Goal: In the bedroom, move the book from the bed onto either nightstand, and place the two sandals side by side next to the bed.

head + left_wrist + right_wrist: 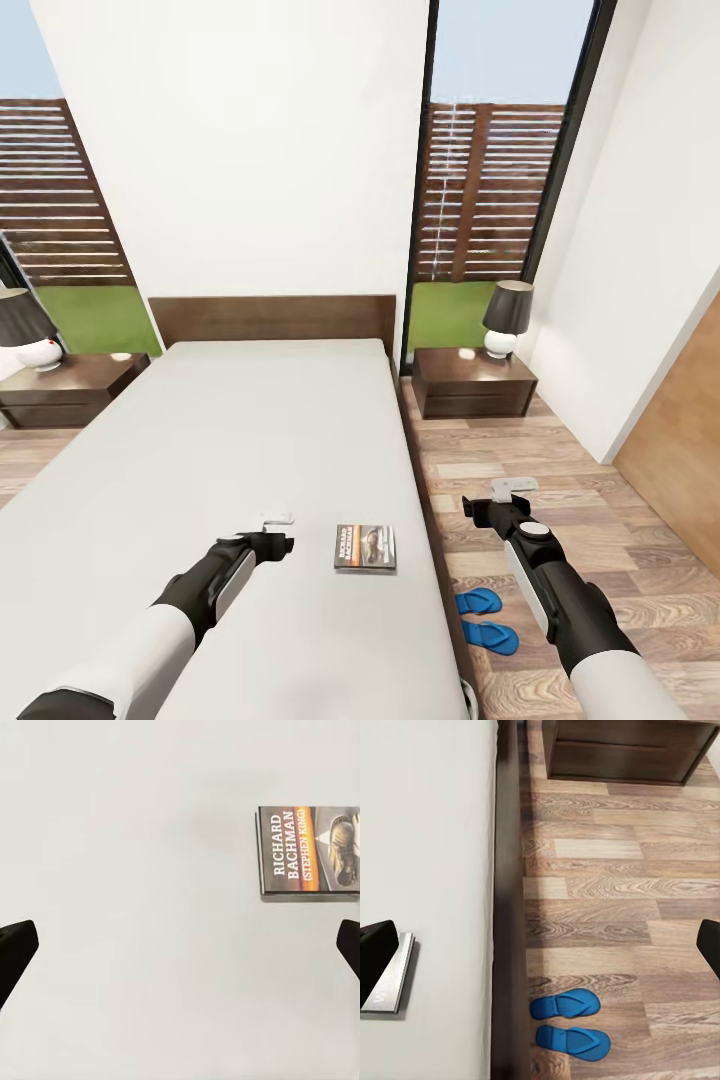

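The book (365, 547) lies flat on the bed (250, 430), near its right edge, with its dark cover and orange band facing up. My left gripper (278, 519) hovers open over the mattress just left of the book (307, 853), nothing between its fingers (15, 951). My right gripper (513, 489) is open above the wooden floor to the right of the bed. Two blue sandals (478, 600) (492, 636) lie side by side on the floor close to the bed frame, also seen as sandals (565, 1004) (574, 1040). One nightstand (472, 382) stands right of the headboard, another nightstand (65, 388) left.
Each nightstand carries a lamp (505, 318) with a dark shade. A white wall and a tall window stand behind the headboard. A wooden door panel (680, 440) is at the far right. Wood floor (607, 892) runs between the bed frame (508, 907) and the right wall.
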### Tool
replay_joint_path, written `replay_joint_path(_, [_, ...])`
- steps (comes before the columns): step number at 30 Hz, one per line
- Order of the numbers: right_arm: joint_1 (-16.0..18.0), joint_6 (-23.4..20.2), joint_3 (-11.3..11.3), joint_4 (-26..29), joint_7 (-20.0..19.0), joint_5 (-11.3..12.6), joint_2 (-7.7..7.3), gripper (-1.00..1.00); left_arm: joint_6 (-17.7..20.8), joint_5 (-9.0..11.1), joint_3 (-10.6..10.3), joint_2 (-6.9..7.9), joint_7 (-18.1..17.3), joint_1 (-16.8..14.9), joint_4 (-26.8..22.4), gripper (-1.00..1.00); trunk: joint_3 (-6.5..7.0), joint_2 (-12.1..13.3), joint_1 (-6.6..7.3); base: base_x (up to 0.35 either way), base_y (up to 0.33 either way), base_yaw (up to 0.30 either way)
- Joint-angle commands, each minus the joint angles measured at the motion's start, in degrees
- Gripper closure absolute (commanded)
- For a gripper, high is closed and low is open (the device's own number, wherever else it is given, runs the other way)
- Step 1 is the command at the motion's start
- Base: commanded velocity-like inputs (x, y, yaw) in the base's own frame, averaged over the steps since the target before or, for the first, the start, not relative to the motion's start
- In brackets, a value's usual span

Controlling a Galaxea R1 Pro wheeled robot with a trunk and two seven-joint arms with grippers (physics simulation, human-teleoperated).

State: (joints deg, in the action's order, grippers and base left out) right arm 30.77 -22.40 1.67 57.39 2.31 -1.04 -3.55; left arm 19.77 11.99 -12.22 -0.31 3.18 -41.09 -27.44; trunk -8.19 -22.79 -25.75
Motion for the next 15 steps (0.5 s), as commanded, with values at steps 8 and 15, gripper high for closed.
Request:
replay_joint_path(8, [0.07,-0.36,0.18,0.09,0.24,-0.11,-0.03,-1.0,0.27,0.58,-0.35,0.05,0.33,-0.04,-0.09,-1.0,-0.12,-0.12,-0.04,0.0,0.0,0.0])
replay_joint_path(15, [0.04,-0.36,0.18,0.09,0.24,-0.12,-0.05,-1.0,-0.41,0.58,-0.35,0.05,0.33,-0.04,-0.1,-1.0,-0.12,-0.12,-0.04,0.0,0.0,0.0])
